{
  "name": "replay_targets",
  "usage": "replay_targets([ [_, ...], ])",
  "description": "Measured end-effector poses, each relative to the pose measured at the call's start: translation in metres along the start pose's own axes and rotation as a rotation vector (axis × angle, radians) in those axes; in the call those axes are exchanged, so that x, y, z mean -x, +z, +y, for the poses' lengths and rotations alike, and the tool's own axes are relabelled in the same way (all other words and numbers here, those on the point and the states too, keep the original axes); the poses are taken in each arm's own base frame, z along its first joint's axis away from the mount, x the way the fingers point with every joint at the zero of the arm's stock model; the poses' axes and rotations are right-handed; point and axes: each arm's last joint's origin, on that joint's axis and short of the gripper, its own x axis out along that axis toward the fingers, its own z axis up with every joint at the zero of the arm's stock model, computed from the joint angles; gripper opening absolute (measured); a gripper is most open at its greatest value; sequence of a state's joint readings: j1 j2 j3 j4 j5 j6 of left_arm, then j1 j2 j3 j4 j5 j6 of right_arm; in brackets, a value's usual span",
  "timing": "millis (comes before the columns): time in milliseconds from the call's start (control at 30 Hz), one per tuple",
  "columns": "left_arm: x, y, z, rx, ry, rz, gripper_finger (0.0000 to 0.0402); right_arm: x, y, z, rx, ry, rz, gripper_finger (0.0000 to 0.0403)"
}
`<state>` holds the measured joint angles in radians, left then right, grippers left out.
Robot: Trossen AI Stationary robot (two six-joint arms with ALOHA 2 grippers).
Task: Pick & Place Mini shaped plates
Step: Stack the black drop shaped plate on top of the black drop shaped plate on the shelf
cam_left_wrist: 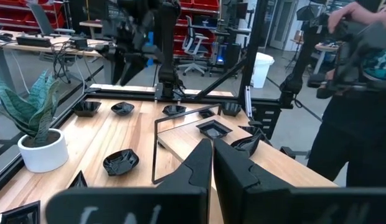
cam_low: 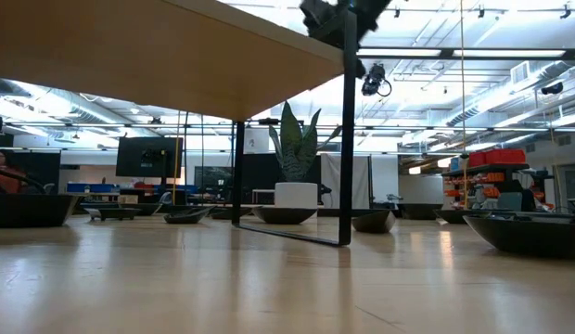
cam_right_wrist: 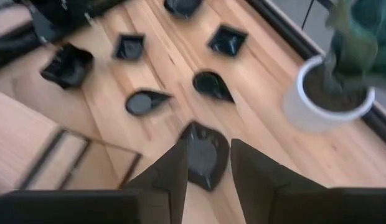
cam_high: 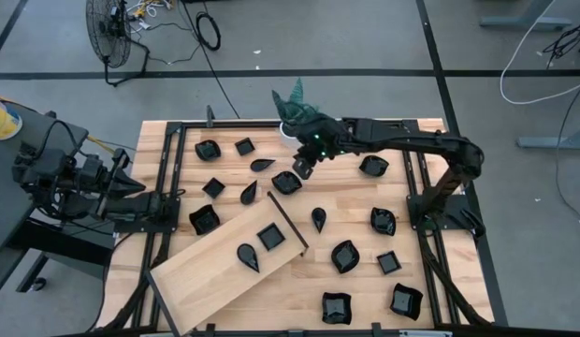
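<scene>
Wooden board [cam_high: 215, 267] carries only two mini shaped plates [cam_high: 270, 236]; the rest, perhaps fourteen, lie off it. Right gripper [cam_high: 304, 167], fingers spread and empty, hovers over a wavy plate [cam_right_wrist: 204, 155] just beyond the board's far corner. Left gripper [cam_left_wrist: 211, 149] waits, fingers pressed together.

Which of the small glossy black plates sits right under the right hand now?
The wavy rounded black plate beside the raised wooden board's upper corner; it shows between the right hand's open fingers, unlike the teardrop plates farther off.
</scene>
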<state>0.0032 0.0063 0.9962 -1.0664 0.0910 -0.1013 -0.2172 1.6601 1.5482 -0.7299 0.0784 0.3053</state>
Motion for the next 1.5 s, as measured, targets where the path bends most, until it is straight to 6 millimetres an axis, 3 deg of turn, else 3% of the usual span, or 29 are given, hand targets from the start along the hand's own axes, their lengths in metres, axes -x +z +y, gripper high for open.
replay_targets([
  [500, 0.000, 0.000, 0.000, 0.000, 0.001, 0.000, 0.0018, -0.009, -0.089, -0.031, -0.195, -0.048, 0.092, 0.0123],
  [767, 0.000, 0.000, 0.000, 0.000, 0.001, 0.000, 0.0018, -0.007, -0.130, -0.035, -0.242, -0.029, 0.171, 0.0123],
  [1167, 0.000, 0.000, 0.000, 0.000, 0.001, 0.000, 0.0018, -0.016, -0.187, -0.003, -0.611, 0.041, 0.318, 0.0123],
  [1333, 0.000, 0.000, 0.000, 0.000, 0.000, 0.000, 0.0018, -0.017, -0.195, 0.014, -0.874, 0.091, 0.307, 0.0123],
  [1500, 0.000, 0.000, 0.000, 0.000, 0.000, 0.001, 0.0018, -0.017, -0.198, 0.028, -0.990, 0.164, 0.269, 0.0123],
])
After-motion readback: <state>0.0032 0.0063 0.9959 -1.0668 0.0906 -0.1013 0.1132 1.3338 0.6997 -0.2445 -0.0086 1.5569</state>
